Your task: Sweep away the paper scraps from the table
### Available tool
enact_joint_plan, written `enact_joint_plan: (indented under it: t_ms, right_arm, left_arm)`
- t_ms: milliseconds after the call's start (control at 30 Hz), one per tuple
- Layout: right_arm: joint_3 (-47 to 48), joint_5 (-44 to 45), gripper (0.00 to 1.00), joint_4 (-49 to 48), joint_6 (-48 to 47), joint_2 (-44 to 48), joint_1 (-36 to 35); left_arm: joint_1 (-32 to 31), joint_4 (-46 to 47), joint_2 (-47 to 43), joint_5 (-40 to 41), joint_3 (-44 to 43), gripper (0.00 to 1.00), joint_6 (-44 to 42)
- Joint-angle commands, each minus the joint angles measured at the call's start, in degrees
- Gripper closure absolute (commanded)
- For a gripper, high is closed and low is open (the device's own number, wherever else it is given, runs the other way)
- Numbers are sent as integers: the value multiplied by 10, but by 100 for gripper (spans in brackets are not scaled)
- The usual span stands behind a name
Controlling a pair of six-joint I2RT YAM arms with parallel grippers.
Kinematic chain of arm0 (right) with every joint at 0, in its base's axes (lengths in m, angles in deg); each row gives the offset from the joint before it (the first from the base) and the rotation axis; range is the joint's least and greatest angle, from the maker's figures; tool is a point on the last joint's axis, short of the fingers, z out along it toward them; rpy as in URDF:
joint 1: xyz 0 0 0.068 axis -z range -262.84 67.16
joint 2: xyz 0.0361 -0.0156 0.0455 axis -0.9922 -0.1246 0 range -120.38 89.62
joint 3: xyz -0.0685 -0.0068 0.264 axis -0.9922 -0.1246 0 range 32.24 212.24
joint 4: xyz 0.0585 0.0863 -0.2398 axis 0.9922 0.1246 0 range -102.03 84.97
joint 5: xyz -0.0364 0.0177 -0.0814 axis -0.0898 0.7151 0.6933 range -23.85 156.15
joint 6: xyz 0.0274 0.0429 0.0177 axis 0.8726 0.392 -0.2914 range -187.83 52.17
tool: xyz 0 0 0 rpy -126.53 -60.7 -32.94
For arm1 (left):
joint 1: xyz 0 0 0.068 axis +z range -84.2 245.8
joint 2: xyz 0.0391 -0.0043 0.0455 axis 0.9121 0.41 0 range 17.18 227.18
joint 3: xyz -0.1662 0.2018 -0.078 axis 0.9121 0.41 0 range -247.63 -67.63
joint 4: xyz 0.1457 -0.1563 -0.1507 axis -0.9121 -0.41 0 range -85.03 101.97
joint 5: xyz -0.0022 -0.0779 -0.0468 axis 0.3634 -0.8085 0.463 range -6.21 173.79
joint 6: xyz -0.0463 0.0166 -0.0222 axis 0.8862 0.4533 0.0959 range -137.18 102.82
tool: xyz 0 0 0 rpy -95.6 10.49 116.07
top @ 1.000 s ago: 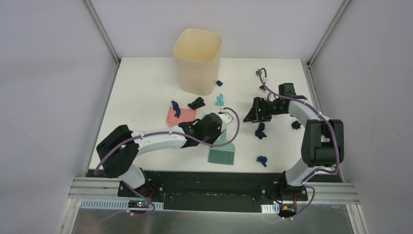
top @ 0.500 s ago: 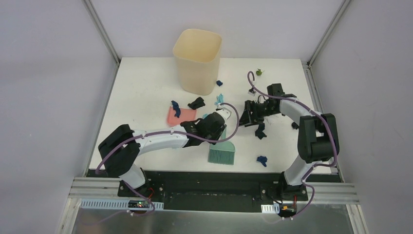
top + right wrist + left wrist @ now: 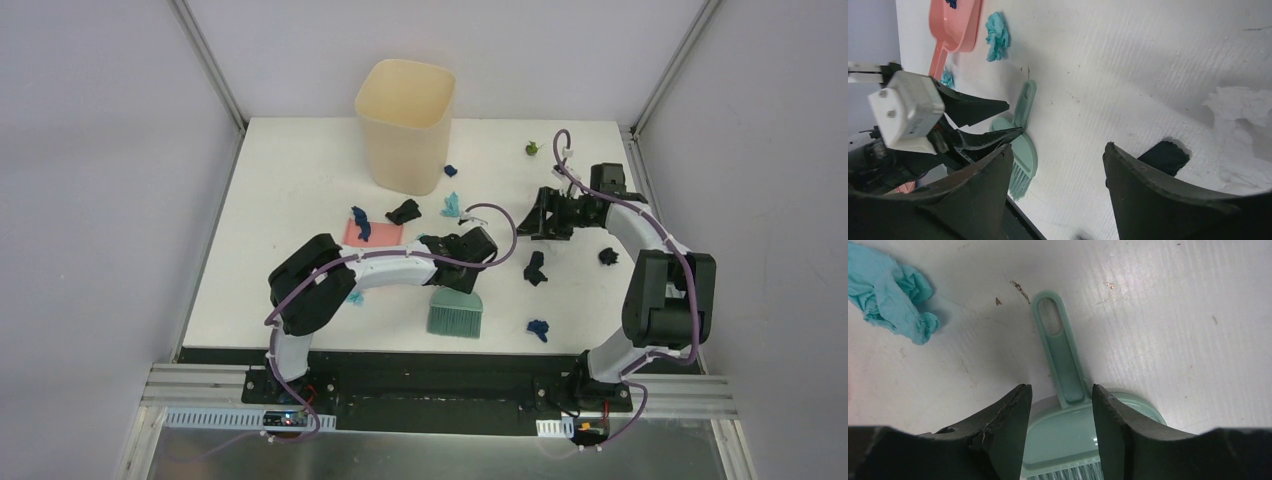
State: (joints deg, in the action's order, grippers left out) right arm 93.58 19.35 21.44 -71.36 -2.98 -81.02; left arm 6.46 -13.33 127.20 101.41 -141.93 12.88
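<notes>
While paper scraps litter the counter, sweeping seems barely begun; left pincer, parted, straddles the brush handle unclamped; right pincer gapes empty.

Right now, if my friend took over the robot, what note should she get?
Left gripper: open, with a jaw on either side of the green brush handle, not gripping it. The brush lies flat on the table.
Right gripper: open and empty, above the table's right side near a black scrap.
Paper scraps: scattered over the table. One dark blue scrap lies on the pink dustpan, near the cream bin.
Done: little that shows; the bin's inside is hidden.
To do: grip the brush and sweep the scraps away.
</notes>
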Motion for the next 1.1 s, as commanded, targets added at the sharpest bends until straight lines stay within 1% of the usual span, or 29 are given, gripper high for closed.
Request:
enact_joint_plan:
  t_ms: [0, 33, 133, 200, 300, 400, 500, 633, 733, 800, 867, 967, 1067]
  right_arm:
    - [0, -4, 30, -25, 10, 36, -2]
    - [0, -5, 30, -25, 10, 36, -2]
    - [0, -4, 29, -24, 8, 31, -2]
    - [0, -3, 29, -23, 6, 29, -1]
    - [-2, -5, 29, -22, 5, 30, -1]
    - [-2, -10, 29, -21, 1, 31, -2]
    - [-3, -19, 27, -19, -1, 28, -2]
    - [-2, -59, 24, -9, 6, 9, -4]
    - [4, -74, 24, 8, 2, -10, -15]
    - [7, -82, 26, 20, -5, -20, -25]
    - [13, -88, 29, 30, -10, -28, -40]
    - [19, -96, 33, 46, -19, -35, -56]
    - [23, -110, 33, 65, -39, -36, -69]
  left_arm:
    - [-6, -29, 12, -8, -26, 52, 37]
    - [-7, -25, 15, -18, -26, 54, 34]
    - [-7, -18, 24, -37, -22, 64, 32]
    - [-6, -6, 27, -46, -15, 72, 29]
    - [-6, 7, 26, -58, -10, 81, 16]
    - [-7, 21, 13, -74, -8, 91, -22]
    - [-10, 49, -15, -88, 3, 99, -78]
    - [-20, 105, -63, -101, 40, 100, -148]
    - [-23, 143, -94, -125, 68, 100, -186]
    - [-26, 185, -115, -161, 90, 100, -219]
    - [-34, 219, -133, -175, 116, 100, -242]
    - [-42, 235, -145, -173, 126, 100, -263]
    - [-51, 243, -152, -147, 127, 100, -286]
